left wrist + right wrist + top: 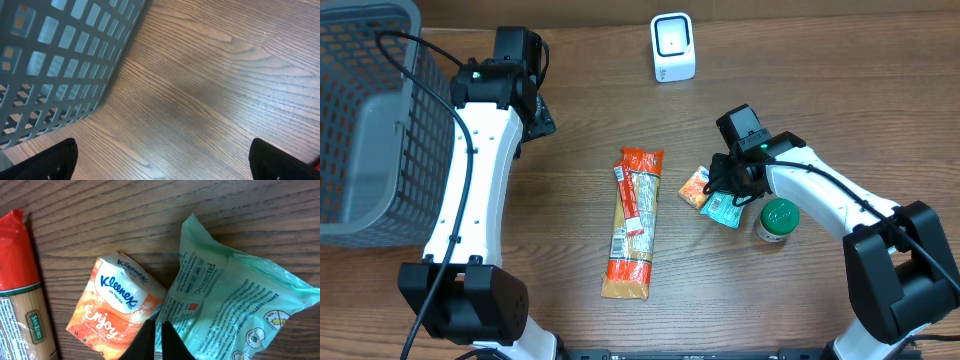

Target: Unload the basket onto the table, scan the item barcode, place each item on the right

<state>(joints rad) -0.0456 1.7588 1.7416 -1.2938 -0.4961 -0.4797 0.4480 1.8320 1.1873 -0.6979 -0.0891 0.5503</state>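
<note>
Looking down from overhead, I see the grey mesh basket (pixel 370 120) at the far left corner of the table (pixel 840 80); inside it I make out only its own grid floor and walls. A green-lidded jar (pixel 778 220) stands capped at the right, its contents hidden.

My left gripper (pixel 535 115) hangs just right of the basket wall, jaws spread wide over bare wood. My right gripper (pixel 728 185) sits low with jaws almost together, tips over the seam where the orange tissue pack (pixel 117 310) touches the green wipes packet (pixel 235 310). I cannot tell if they pinch either one.

Both packs lie right of centre, the jar just beside the wipes. A long spaghetti packet (pixel 633 222) lies lengthwise at centre, near the tissue pack. The white barcode scanner (pixel 672 47) stands at the far edge, with open wood between it and the packs.
</note>
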